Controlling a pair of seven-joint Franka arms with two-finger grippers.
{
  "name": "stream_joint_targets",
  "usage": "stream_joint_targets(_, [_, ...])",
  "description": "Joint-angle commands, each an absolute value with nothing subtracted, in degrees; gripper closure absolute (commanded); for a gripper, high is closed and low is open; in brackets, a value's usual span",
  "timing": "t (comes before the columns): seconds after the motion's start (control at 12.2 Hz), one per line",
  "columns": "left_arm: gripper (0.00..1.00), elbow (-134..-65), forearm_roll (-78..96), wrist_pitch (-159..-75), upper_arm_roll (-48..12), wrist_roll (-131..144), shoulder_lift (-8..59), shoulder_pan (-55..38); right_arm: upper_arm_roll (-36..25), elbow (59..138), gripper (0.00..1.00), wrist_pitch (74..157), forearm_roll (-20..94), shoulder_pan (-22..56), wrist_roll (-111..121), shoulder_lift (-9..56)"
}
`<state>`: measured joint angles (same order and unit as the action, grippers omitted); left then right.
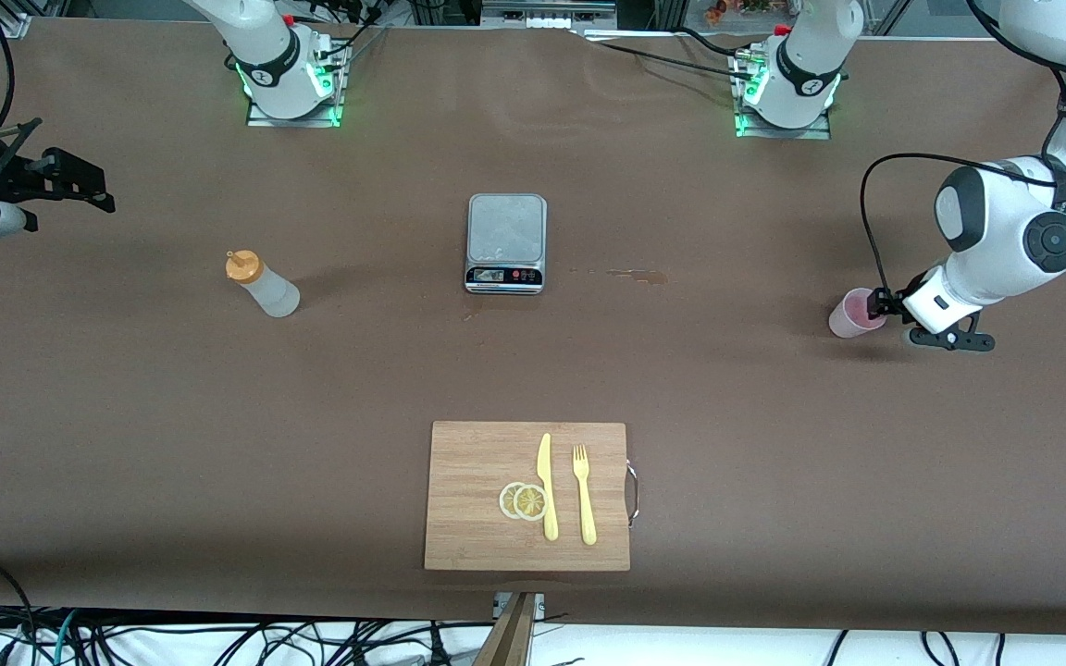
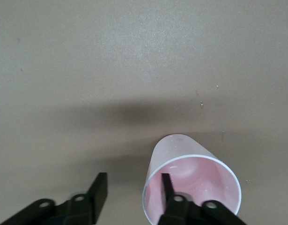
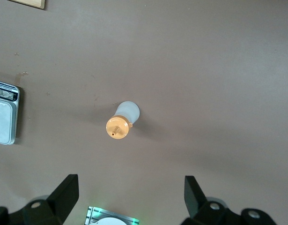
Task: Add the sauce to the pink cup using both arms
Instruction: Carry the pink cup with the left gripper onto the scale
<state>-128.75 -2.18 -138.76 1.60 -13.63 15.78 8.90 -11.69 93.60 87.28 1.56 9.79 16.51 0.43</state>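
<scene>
The pink cup (image 1: 852,313) stands on the table near the left arm's end. My left gripper (image 1: 880,305) is low at the cup and open. In the left wrist view one finger (image 2: 166,187) is inside the pink cup (image 2: 190,183) and the other is outside it, so the left gripper (image 2: 133,177) straddles the cup's wall. The sauce bottle (image 1: 263,285), whitish with an orange cap, stands toward the right arm's end. My right gripper (image 1: 93,190) hangs open and empty in the air; its wrist view shows the gripper (image 3: 130,179) and the bottle (image 3: 122,119) from above.
A silver scale (image 1: 506,242) sits mid-table between the bottle and the cup, and shows in the right wrist view (image 3: 3,117). A wooden cutting board (image 1: 468,536) nearer the front camera holds a yellow knife (image 1: 547,486), a fork (image 1: 583,495) and lemon slices (image 1: 524,500).
</scene>
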Motion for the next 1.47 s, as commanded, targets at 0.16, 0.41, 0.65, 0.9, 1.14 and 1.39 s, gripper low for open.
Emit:
stream_joint_targets(0.16, [1.0, -129.02, -2.29, -138.6, 1.58, -9.76, 15.38, 8.35, -11.6, 93.6, 0.0, 86.92, 1.49, 9.67, 17.4, 0.26])
stream_joint_targets(0.41, [1.0, -127.71, -2.2, -137.11, 1.41, -9.14, 14.68, 7.74, -11.6, 93.6, 0.0, 86.92, 1.49, 9.67, 17.4, 0.35])
stream_joint_targets(0.65, [1.0, -121.23, 2.7, -128.17, 1.32, -6.52, 13.54, 1.35, -11.6, 93.52, 0.0, 86.75, 1.49, 9.67, 17.4, 0.18])
stream_joint_targets(0.9, [1.0, -114.63, 3.25, -120.44, 1.32, 4.17, 12.66, -9.8, -11.6, 93.52, 0.0, 86.75, 1.49, 9.67, 17.4, 0.26])
stream_joint_targets(1.14, [1.0, -110.05, 3.43, -116.2, 1.05, 16.22, 12.66, -21.93, -11.6, 93.52, 0.0, 86.84, 1.49, 9.67, 17.4, 0.18])
stream_joint_targets(1.39, [1.0, -106.79, 6.92, -115.75, 1.05, 23.54, 14.14, -32.66, -11.51, 93.6, 0.0, 87.19, 1.58, 9.76, 17.31, 0.44])
